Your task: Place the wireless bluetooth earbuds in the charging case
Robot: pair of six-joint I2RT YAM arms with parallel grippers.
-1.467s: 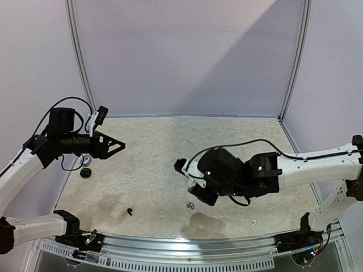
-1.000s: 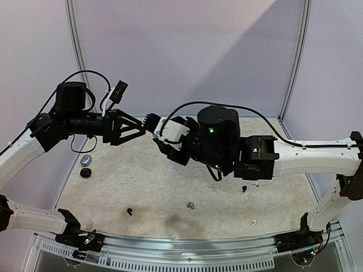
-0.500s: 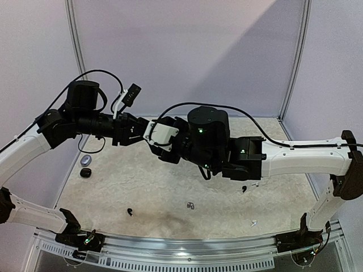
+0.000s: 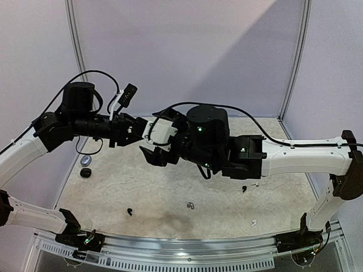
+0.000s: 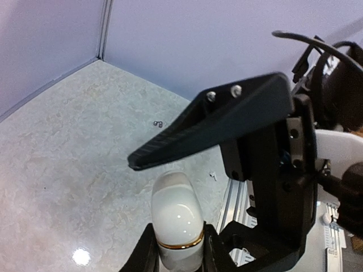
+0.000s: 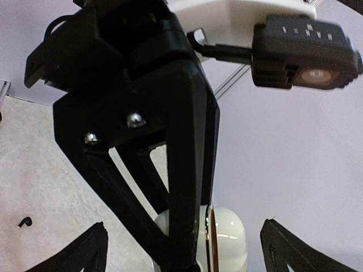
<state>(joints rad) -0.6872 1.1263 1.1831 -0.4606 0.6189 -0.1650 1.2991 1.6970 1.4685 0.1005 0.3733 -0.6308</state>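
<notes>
Left claw (image 4: 143, 131) clamped on white case (image 5: 177, 218) aloft, right claw (image 6: 184, 229) spread wide either side, black earbud (image 4: 130, 212), grey earbud (image 4: 190, 205), white earbud (image 4: 253, 223) loose on tabletop (image 4: 142, 187) below, well apart.

Two arms meet up high, the table below is open

The left gripper (image 4: 142, 128) and the right gripper (image 4: 154, 137) are nose to nose above the table (image 4: 142, 190). The white case (image 6: 226, 231) fills the gap between the right one's wide-apart fingers. The right arm (image 4: 300, 158) stretches across like a bar. Down low there is room. Only a black earbud (image 4: 130, 212), a silvery earbud (image 4: 190, 205) and a white earbud (image 4: 253, 223) lie near the front, another black one and another white one a little farther back at the right, and a grey lump (image 4: 85, 161) and a black lump (image 4: 85, 173) lie by the left wall (image 4: 34, 68).
</notes>
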